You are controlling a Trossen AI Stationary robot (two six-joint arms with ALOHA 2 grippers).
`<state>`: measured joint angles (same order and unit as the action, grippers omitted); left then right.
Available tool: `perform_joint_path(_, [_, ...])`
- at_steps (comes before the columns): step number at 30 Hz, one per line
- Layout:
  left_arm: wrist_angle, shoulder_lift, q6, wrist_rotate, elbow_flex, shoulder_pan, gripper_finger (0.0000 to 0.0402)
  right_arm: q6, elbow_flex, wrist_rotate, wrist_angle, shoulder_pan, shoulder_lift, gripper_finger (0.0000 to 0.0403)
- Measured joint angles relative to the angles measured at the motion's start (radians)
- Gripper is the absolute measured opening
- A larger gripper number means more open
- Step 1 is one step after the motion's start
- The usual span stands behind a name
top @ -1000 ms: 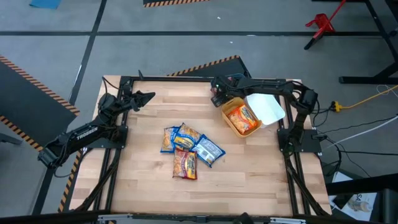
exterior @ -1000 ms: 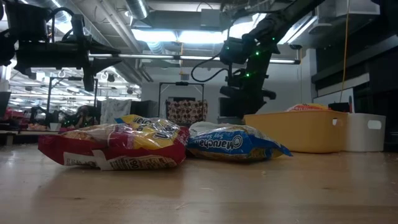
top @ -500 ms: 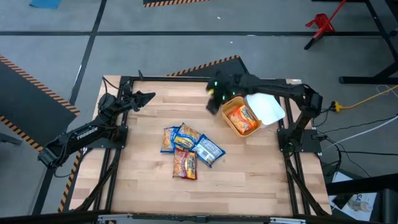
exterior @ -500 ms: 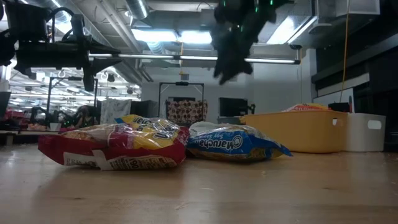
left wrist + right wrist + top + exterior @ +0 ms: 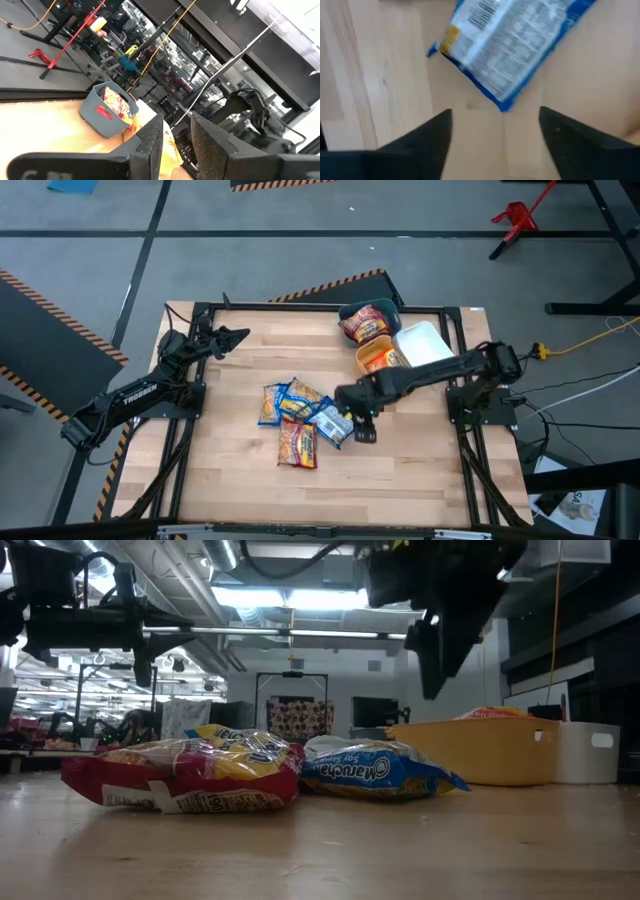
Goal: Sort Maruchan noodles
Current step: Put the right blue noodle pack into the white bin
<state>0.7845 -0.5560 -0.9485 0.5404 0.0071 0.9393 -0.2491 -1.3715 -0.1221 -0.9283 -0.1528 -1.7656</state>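
Several Maruchan noodle packets lie in a loose pile mid-table: blue-and-yellow ones and a dark red one at the near side. My right gripper hovers open just right of the pile's right-hand blue packet. In the right wrist view that blue packet lies flat on the wood ahead of the right gripper. In the low view the right gripper hangs above the table, clear of the blue packet and the red packet. My left gripper waits open near the far left corner.
A teal bin holding red packets, a yellow bin holding an orange packet and a white bin stand at the far right. The left wrist view shows the teal bin. Bare wood lies near and left of the pile.
My right gripper has swung from above the bins at the far right toward the near side and the pile, coming in beside the right-hand blue packet. The teal bin, hidden under the arm before, now shows. The packets have not moved.
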Motion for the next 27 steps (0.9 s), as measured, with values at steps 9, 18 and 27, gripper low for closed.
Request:
perform_joint_path(9, [-0.008,0.0,0.008,0.004,0.0,0.0,0.0095,-0.113,0.128,0.031,0.176,-0.027,-0.067,0.038])
perform_joint_path(18, [-0.017,0.0,-0.011,0.004,0.0,0.0,0.0095,-0.071,0.135,0.046,0.237,-0.011,-0.184,0.0366])
perform_joint_path(27, [-0.016,0.0,-0.011,0.004,0.0,-0.001,0.0095,-0.062,0.133,0.079,0.234,-0.009,-0.192,0.0233])
